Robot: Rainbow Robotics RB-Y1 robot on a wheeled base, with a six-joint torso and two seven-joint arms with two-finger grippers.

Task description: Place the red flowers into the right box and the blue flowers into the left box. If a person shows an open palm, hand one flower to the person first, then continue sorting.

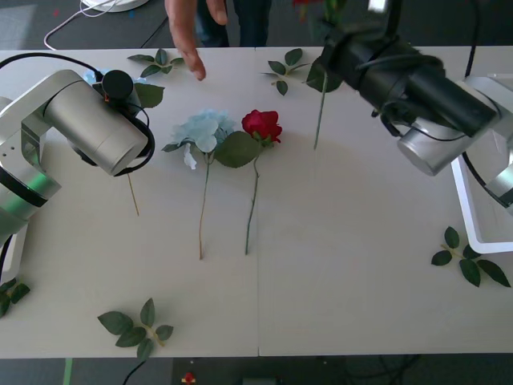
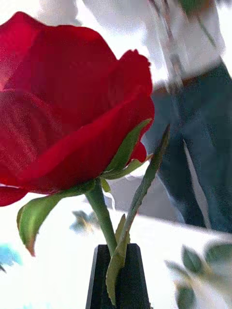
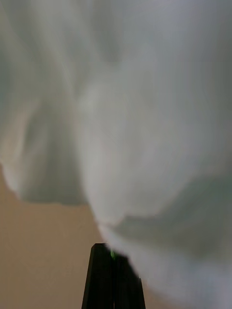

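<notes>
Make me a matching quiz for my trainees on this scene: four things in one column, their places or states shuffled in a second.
1 right gripper
2 left gripper
3 person's hand
4 right box

a shut on a blue flower
b on the table, right edge
c shut on a red rose
d above the table's far edge

Pairs: 1-c, 2-a, 3-d, 4-b

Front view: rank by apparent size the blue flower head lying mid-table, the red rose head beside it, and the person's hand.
1. Person's hand, though partly cut off.
2. Blue flower head.
3. Red rose head.
</notes>
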